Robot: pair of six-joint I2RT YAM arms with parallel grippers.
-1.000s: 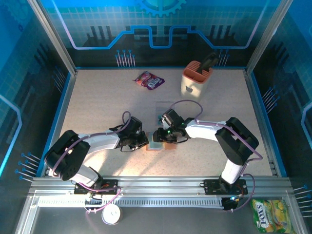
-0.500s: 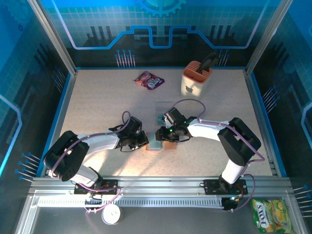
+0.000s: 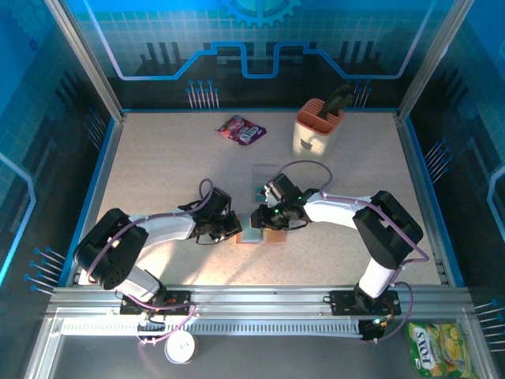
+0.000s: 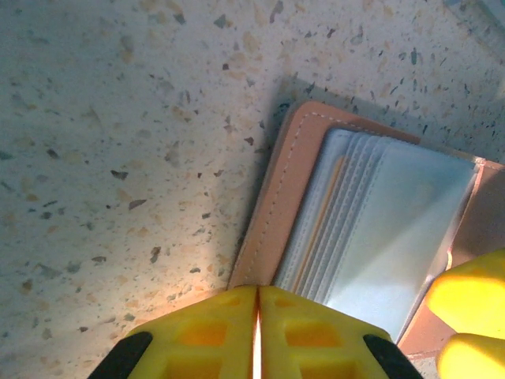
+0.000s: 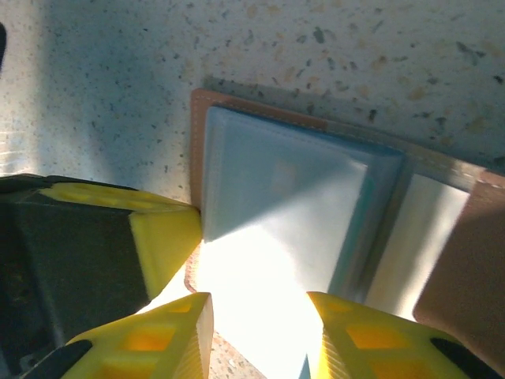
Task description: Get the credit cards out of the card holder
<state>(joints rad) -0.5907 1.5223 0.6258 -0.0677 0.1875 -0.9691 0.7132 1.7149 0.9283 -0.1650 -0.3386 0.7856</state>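
The card holder (image 3: 263, 235) lies open on the table between both arms, tan leather with grey-blue pockets (image 5: 284, 197). An orange card edge (image 4: 331, 207) peeks from one pocket, so the credit cards sit inside. My left gripper (image 4: 258, 290) is shut, its tips pressed on the wallet's tan left edge (image 4: 276, 197). My right gripper (image 5: 256, 335) hovers low over the pocket panel. Its jaws stand apart on either side of the bright panel surface. The left gripper's yellow finger (image 5: 162, 237) shows beside the wallet's edge. A small teal card (image 3: 258, 193) lies just behind the right wrist.
A peach caddy (image 3: 319, 126) holding a dark tool stands at the back right. A purple snack packet (image 3: 241, 131) lies at the back centre. A yellow packet (image 3: 440, 350) rests outside the table at the front right.
The right gripper shifted slightly right over the wallet and its jaws narrowed a little. The left gripper stayed pressed on the wallet's edge.
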